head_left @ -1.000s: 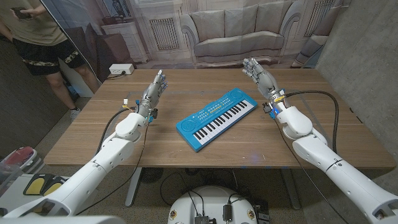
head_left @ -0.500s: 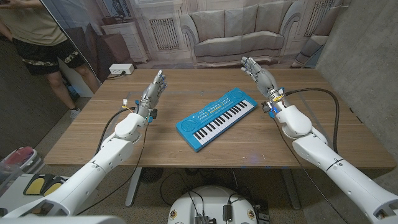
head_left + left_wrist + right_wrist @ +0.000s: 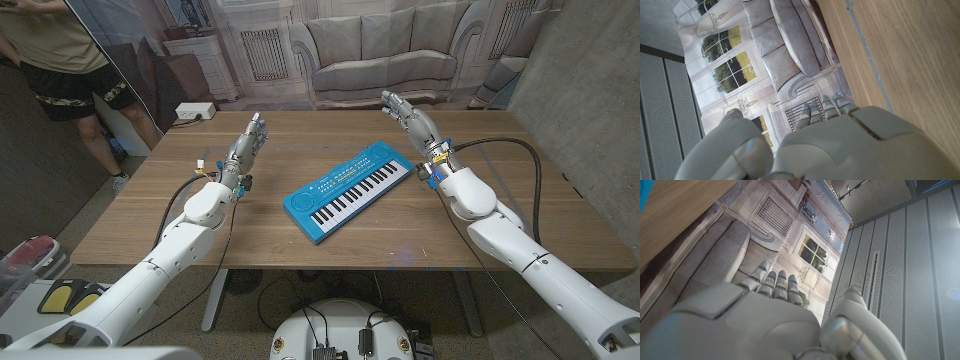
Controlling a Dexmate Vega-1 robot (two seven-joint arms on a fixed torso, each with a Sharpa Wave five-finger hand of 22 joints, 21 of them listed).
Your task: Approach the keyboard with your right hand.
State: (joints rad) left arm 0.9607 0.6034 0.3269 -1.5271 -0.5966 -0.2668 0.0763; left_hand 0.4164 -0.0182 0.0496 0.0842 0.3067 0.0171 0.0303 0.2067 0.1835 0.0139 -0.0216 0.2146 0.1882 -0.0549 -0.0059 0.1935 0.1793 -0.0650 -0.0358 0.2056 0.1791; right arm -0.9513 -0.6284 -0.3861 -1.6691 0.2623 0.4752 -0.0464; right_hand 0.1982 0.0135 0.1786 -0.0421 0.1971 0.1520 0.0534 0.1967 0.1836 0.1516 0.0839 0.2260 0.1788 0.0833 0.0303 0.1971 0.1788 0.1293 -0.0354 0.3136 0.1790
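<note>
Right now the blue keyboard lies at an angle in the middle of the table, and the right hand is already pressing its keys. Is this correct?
Not quite. The blue keyboard does lie at an angle in the middle of the table, but the right hand is not pressing its keys. The head view shows it raised beyond the keyboard's far right end, fingers apart, touching nothing.

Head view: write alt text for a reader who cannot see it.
A blue toy keyboard lies diagonally on a wooden table. The right robot hand is raised, open, beyond its far end; the left robot hand is also open, apart from it.
</note>
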